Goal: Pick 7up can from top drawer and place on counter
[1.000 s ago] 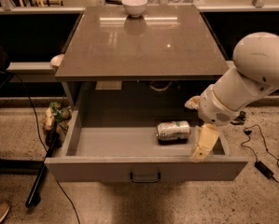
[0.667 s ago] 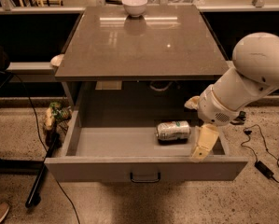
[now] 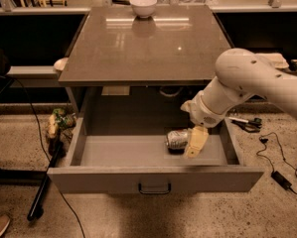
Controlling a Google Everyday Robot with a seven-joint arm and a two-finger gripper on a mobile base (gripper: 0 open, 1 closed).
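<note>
The 7up can (image 3: 177, 139) lies on its side on the floor of the open top drawer (image 3: 153, 178), right of centre. My gripper (image 3: 195, 142) reaches down into the drawer from the right on the white arm (image 3: 247, 83). Its pale tip is at the can's right end and overlaps it. I cannot see whether it touches the can. The counter (image 3: 143, 48) is the glossy grey-brown top above the drawer.
A white bowl (image 3: 143, 5) stands at the counter's far edge. A dark stand (image 3: 43, 192) and a small colourful object (image 3: 58, 123) are on the floor left of the drawer. Cables and a power brick (image 3: 282, 180) lie on the floor at the right.
My gripper has moved left and down inside the drawer, from beside the can to its right end. The can and drawer have not visibly moved.
</note>
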